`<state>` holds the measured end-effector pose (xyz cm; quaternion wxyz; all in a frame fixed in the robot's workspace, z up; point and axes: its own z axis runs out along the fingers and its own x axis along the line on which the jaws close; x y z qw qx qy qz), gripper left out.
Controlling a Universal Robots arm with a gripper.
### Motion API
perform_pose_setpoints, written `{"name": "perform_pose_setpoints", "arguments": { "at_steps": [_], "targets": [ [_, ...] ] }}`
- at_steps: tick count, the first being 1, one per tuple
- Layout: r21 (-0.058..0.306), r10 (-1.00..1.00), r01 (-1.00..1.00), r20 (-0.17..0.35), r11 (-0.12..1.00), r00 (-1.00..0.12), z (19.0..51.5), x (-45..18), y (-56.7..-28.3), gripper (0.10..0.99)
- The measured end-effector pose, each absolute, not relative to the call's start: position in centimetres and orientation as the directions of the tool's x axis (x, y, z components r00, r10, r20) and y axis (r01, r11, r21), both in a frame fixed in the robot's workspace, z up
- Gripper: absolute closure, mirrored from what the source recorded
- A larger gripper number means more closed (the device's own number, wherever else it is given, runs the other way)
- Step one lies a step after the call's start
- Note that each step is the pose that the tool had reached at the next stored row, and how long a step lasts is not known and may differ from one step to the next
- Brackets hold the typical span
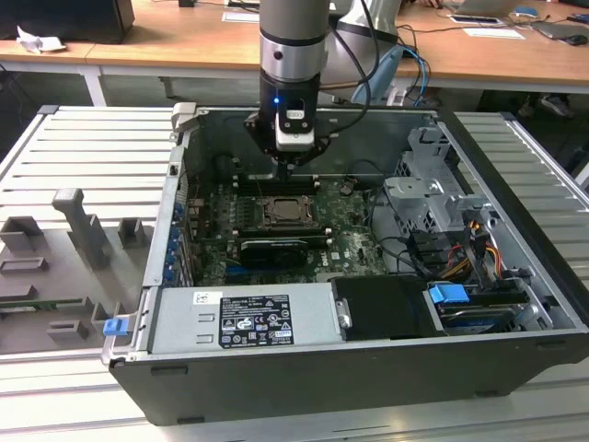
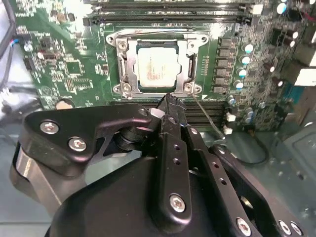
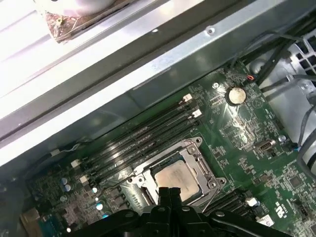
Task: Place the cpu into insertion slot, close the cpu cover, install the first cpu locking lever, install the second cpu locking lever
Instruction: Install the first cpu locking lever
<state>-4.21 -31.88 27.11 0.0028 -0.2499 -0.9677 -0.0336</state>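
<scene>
Black gripper (image 2: 170,100) of angular, bolted metal links fills the foreground in both wrist views, its two narrow fingers pressed together with nothing visible between them. The joined tip (image 3: 170,190) hangs just over the near edge of the insertion slot (image 2: 155,35), a square black socket with a metal rim.

Directly past the tip lies the cpu (image 2: 157,66) – a small flat square chip with a dull silver-grey face, seated level in the socket. The cpu cover (image 2: 189,63), a thin silver-grey metal frame plate, lies flat on it, and the chip shows through its square window. From the socket corner beside the fingertips a thin silver wire lever (image 2: 208,118) slants away, standing off the socket and crossing a bank of slots; whether the tip touches it I cannot tell.

Beyond the socket from the gripper run long black memory slots (image 3: 143,139) on the green circuit board (image 2: 64,64), with a round silver coin cell (image 3: 236,95) further off to one side.

In the exterior view the arm comes straight down into an open dark grey computer case (image 1: 368,378), the gripper (image 1: 288,168) poised just above the socket. A grey power supply box (image 1: 244,318) sits well in front of it – the case rests on a ribbed aluminium table (image 1: 83,157).
</scene>
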Motion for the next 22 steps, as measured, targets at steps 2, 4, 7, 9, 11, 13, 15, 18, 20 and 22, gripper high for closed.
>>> {"name": "perform_pose_setpoints", "arguments": {
  "at_steps": [2,4,7,9,11,13,15,18,20,22],
  "targets": [
    [0.064,0.443,0.444,0.022,0.894,-0.896,27.11,-4.21,-31.88,0.98],
    [0.064,0.405,0.406,0.022,0.912,-0.914,27.11,-4.22,-31.88,0.98],
    [0.064,0.348,0.349,0.022,0.935,-0.937,27.11,-4.22,-31.88,0.98],
    [0.064,0.313,0.313,0.022,0.948,-0.95,27.11,-4.22,-31.88,0.98],
    [0.064,0.272,0.273,0.022,0.96,-0.962,27.1,-4.23,-31.88,0.98],
    [0.064,0.219,0.22,0.022,0.973,-0.975,27.09,-4.22,-31.88,0.98],
    [0.064,0.181,0.182,0.022,0.981,-0.983,27.09,-4.22,-31.87,0.98],
    [0.059,0.132,0.133,0.019,0.989,-0.991,27.08,-4.22,-31.87,0.98],
    [0.042,0.105,0.105,0.012,0.994,-0.994,27.08,-4.23,-31.88,0.98],
    [0.042,0.101,0.101,0.007,0.994,-0.995,27.07,-4.36,-31.88,0.98]
  ]
}}
